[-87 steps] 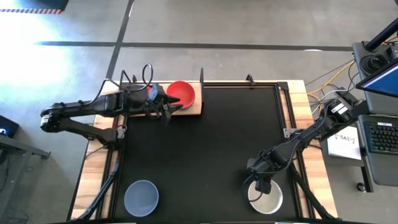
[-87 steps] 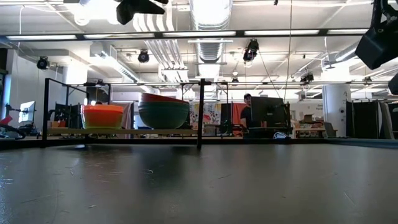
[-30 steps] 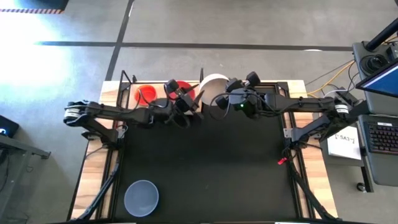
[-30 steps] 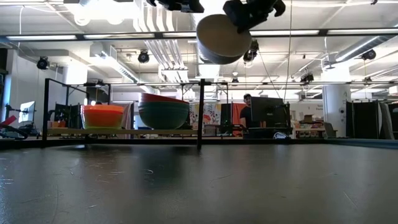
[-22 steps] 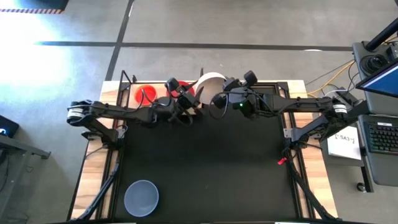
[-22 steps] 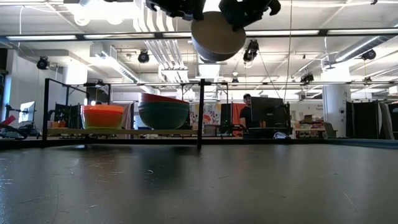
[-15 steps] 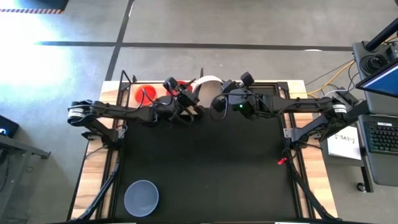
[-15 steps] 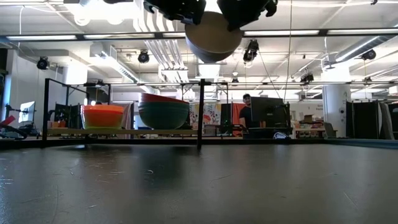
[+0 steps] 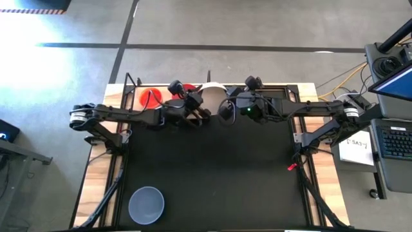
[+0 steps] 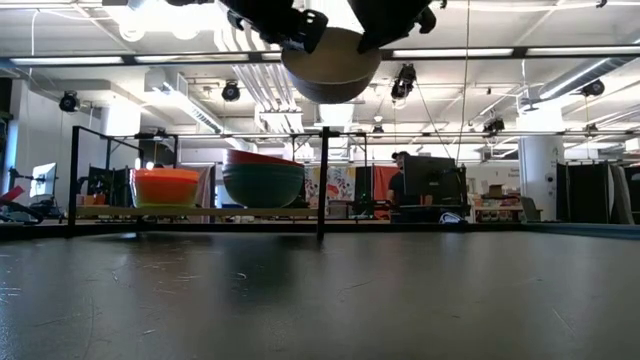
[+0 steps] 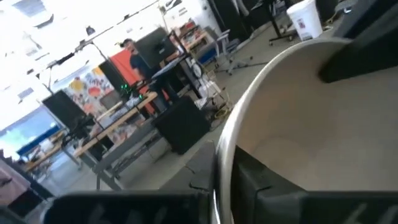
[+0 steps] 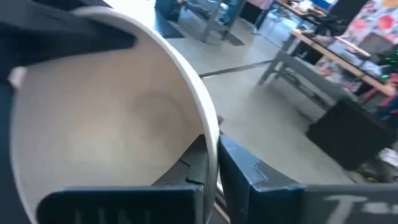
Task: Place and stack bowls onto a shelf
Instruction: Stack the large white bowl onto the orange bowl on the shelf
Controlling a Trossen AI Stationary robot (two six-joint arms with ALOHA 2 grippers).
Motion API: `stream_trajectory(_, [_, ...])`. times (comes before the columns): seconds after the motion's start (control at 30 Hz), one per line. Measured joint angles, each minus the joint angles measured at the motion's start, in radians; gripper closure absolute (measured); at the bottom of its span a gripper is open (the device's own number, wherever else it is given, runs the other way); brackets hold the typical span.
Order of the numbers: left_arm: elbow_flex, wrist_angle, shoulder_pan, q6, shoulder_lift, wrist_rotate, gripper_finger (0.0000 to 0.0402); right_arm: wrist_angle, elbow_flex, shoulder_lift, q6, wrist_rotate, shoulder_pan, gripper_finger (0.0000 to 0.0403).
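A white bowl (image 9: 212, 94) hangs high above the mat's far side, just right of the shelf (image 10: 200, 212), rim up in the low view (image 10: 330, 66). My left gripper (image 9: 200, 108) is shut on its left rim and my right gripper (image 9: 223, 107) on its right rim. On the shelf board stand an orange-red bowl (image 10: 165, 187) and a stack with teal bowls below and a red bowl (image 9: 187, 88) on top (image 10: 263, 180). A grey-blue bowl (image 9: 146, 204) rests on the mat at the near left. My left gripper pinches the white bowl's rim (image 11: 222, 163) on the shelf side, one finger (image 11: 283, 194) inside the bowl and one outside. It comes in about level from the table's left. The bowl is lifted clear, rim up. My right gripper pinches the opposite rim (image 12: 210, 144), one finger (image 12: 186, 169) inside the bowl and one finger (image 12: 255, 183) outside. It reaches in from the table's right, slanting slightly down. The bowl hangs clear between both grippers.
The shelf's thin black posts (image 10: 322, 180) stand below and beside the raised bowl. The black mat (image 9: 212, 167) spreads wide between the shelf and the near edge. A monitor and keyboard (image 9: 393, 138) sit off the table's right side.
My right gripper has carried the white bowl a little toward the table's left and turned it from tilted to rim up. My left gripper has moved right toward the bowl and now has its left rim between its fingers.
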Motion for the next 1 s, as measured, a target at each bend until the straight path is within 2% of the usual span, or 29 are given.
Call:
stream_trajectory(0.2, [0.0, -0.04, 0.001, -0.065, 0.002, 0.01, 0.0398, -0.024, 0.0, 0.0, 0.015, -0.068, 0.002, 0.034])
stream_trajectory(0.37, [0.0, -0.137, -0.001, -0.191, 0.001, 0.024, 0.04, -0.069, 0.0, 0.0, 0.048, -0.189, 0.001, 0.028])
stream_trajectory(0.5, [0.03, -0.297, -0.001, -0.342, -0.001, 0.058, 0.04, -0.142, 0.01, -0.001, 0.049, -0.233, -0.001, 0.0231])
stream_trajectory(0.67, [0.083, -0.46, 0.013, -0.49, -0.016, 0.215, 0.0401, -0.305, 0.065, -0.001, 0.129, -0.308, -0.028, 0.0187])
stream_trajectory(0.87, [0.215, -0.779, 0.051, -0.574, -0.023, 0.232, 0.0401, -0.467, 0.139, -0.002, 0.148, -0.539, -0.055, 0.0171])
stream_trajectory(1.0, [0.302, -1.042, 0.105, -0.647, -0.026, 0.23, 0.0401, -0.573, 0.19, -0.002, 0.135, -0.564, -0.06, 0.0177])
